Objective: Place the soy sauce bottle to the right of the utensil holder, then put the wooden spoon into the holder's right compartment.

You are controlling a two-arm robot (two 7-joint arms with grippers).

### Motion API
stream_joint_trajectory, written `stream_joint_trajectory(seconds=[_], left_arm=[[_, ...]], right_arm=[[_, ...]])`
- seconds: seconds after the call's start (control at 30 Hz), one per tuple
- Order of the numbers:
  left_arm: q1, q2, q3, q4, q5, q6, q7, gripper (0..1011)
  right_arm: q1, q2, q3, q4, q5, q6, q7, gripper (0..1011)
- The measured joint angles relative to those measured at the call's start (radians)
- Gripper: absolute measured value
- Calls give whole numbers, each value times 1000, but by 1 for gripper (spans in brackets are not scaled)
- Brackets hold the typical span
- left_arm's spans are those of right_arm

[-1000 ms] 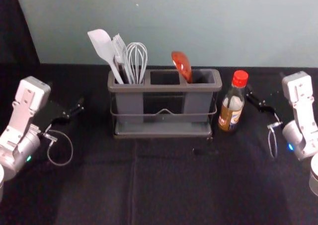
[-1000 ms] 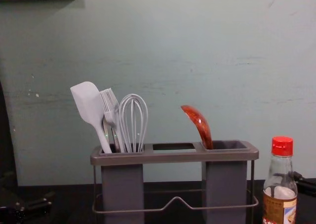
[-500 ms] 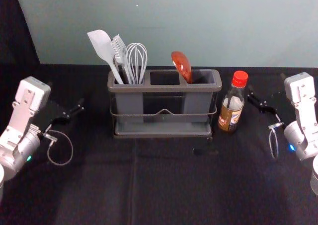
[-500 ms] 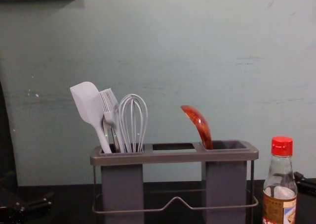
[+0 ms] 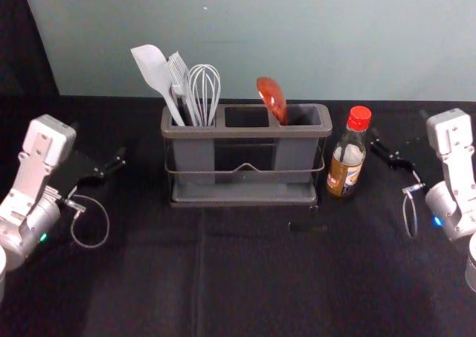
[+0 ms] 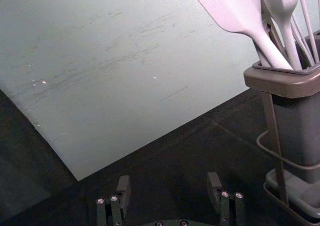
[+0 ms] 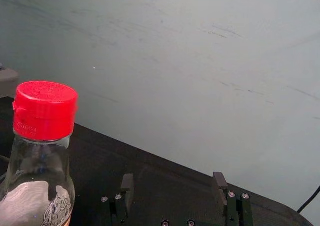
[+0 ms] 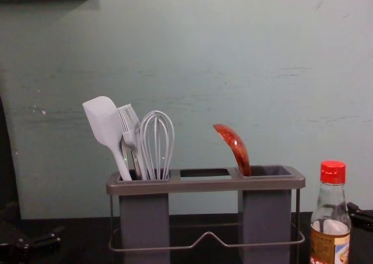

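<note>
Soy sauce bottle, red-capped clear glass, stands upright right of the utensil holder, whose right compartment holds the glossy reddish wooden spoon. My left gripper and right gripper, jaws apart, flank them.

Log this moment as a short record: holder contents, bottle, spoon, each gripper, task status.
holder: utensil holder, upright
left compartment: spatula, brush, whisk
right compartment: wooden spoon, bowl end up, leaning toward the middle
bottle: soy sauce bottle, upright, right of the holder, red cap on
left gripper: left gripper, open, left of the holder
right gripper: right gripper, open, right of the bottle
status: both placements look complete
</note>
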Motion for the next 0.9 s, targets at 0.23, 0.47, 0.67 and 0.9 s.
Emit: stream_joint_trajectory(seconds=[0.23,0.47,0.67,0.9], left_arm=[[0,0,0,0,0,0,0,1005],[0,0,0,0,0,0,0,1005],[0,0,0,0,0,0,0,1005],[0,0,0,0,0,0,0,1005]], right_arm=[[-1,1,0,0,1,0,0,1002],[-1,1,0,0,2,0,1,1002],[-1,1,0,0,2,0,1,1002],[-1,1,0,0,2,0,1,1002]])
